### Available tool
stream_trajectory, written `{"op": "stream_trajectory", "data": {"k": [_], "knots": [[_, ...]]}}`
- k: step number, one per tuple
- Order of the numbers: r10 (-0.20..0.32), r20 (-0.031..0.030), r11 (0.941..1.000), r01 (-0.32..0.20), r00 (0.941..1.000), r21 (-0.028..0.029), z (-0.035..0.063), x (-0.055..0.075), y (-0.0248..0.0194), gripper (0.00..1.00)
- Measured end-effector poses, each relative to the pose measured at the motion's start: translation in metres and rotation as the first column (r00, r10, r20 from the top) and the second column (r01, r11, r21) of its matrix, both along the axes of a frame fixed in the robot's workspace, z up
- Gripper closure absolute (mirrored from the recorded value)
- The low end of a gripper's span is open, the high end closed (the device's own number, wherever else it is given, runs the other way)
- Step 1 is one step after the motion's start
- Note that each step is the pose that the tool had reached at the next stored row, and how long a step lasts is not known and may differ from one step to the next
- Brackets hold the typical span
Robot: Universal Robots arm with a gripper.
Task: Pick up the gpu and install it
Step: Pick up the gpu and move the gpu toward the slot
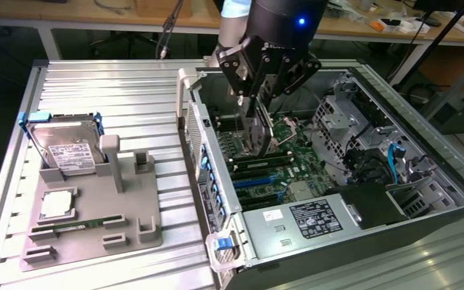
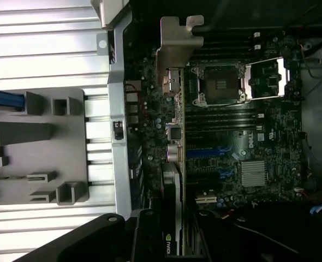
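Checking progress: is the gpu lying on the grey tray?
No, the hand holds the gpu upright inside the open computer case, away from the grey tray.

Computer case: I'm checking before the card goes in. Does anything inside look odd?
Beside the graphics card in the end effector, the processor socket stands open and empty, its metal cover flipped aside. Nothing else looks damaged or spilled.
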State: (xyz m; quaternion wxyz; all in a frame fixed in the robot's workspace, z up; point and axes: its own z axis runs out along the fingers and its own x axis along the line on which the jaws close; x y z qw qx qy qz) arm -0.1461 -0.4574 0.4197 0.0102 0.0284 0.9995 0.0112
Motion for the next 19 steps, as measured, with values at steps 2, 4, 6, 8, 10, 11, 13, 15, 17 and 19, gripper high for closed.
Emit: {"op": "stream_trajectory", "data": {"k": [2, 4, 6, 8, 10, 11, 13, 15, 17, 19], "knots": [[0.005, 0.0001, 1.0, -0.005, 1.0, 0.0001, -0.0001, 0.008, 0.0002, 0.73], [0.009, 0.0001, 1.0, -0.009, 1.0, 0.0001, 0.0, 0.016, 0.0003, 0.73], [0.012, 0.0001, 0.9999, -0.012, 0.9999, 0.0001, -0.0001, 0.026, 0.0002, 0.73], [0.014, 0.0, 0.9999, -0.014, 0.9999, 0.0001, 0.0, 0.033, 0.0003, 0.73], [0.017, 0.0001, 0.9999, -0.017, 0.9999, 0.0001, -0.0001, 0.043, 0.0003, 0.73], [0.018, 0.0, 0.9998, -0.018, 0.9998, 0.0, 0.0, 0.046, 0.0003, 0.73], [0.019, 0.0001, 0.9998, -0.019, 0.9998, 0.0001, -0.0001, 0.052, 0.0003, 0.73], [0.021, 0.0, 0.9998, -0.021, 0.9998, 0.0001, 0.0, 0.058, 0.0003, 0.73], [0.022, 0.0, 0.9998, -0.022, 0.9998, 0.0001, 0.0, 0.064, 0.0003, 0.73], [0.023, 0.0, 0.9997, -0.023, 0.9997, 0.0001, 0.0, 0.069, 0.0003, 0.73]]}}
